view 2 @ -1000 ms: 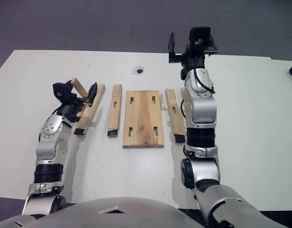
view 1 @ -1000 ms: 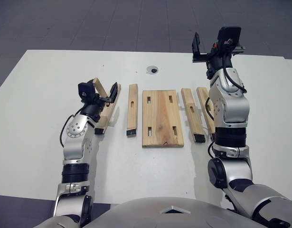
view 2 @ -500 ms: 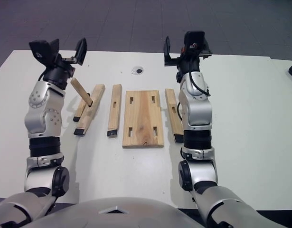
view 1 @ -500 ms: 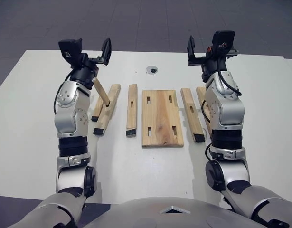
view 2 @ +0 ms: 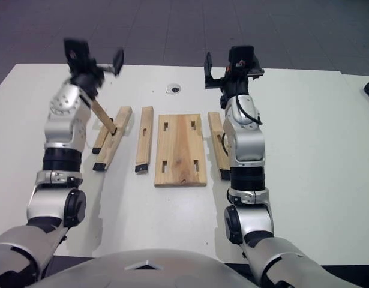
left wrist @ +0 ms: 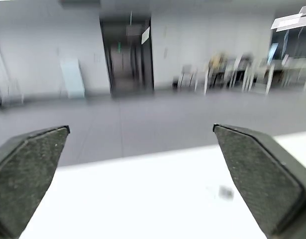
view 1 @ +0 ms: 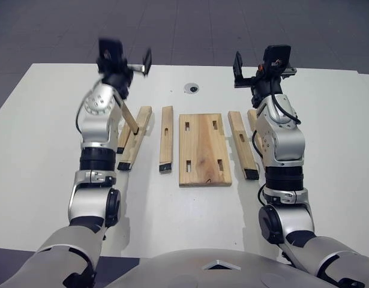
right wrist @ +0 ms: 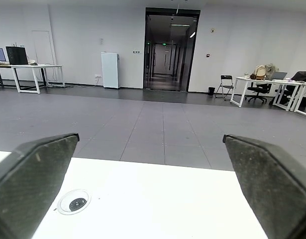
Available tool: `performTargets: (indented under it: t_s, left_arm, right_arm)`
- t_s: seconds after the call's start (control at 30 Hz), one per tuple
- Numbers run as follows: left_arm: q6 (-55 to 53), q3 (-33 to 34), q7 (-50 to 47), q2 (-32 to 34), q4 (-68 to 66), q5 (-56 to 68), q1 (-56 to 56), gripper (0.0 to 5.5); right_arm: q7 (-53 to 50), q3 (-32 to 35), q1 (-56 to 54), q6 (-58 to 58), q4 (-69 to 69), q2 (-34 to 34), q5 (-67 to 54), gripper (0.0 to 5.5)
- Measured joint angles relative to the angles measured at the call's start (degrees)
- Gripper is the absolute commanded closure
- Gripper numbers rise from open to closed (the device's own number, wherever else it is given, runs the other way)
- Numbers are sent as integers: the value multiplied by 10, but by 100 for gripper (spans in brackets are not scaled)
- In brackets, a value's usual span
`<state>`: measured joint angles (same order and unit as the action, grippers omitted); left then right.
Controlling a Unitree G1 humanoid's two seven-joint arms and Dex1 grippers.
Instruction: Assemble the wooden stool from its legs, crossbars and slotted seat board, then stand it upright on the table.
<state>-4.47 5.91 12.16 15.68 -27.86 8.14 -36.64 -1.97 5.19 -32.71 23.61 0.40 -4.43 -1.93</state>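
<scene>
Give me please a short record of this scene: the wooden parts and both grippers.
seat board: flat, middle of the table, slots showing
slotted leg: flat, left of the board, apart from it
outer left leg: flat, farther left
crossbar: tilted, lower end on the outer left leg
right leg: flat, right of the board
left gripper: open, empty, raised
right gripper: open, empty, raised
stool: not yet assembled

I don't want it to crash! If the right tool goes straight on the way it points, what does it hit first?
Probably nothing: the open right tool points over the far edge of the white table, with floor beyond; depth is unclear.
</scene>
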Motion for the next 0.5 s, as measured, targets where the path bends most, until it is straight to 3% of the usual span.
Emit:
performTargets:
  t_s: [0.1, 0.3, 0.5]
  left_arm:
    - [26, 5, 7, 7, -17, 0, 7, 12]
    - [57, 17, 30, -41, -4, 40, 5, 12]
    - [50, 49, 13, -31, 24, 51, 22, 12]
  right_arm:
    - [1, 4, -7, -5, 8, -1, 0, 10]
    - [6, 10, -7, -6, 13, -10, 0, 10]
    - [6, 10, -7, -6, 12, -13, 0, 10]
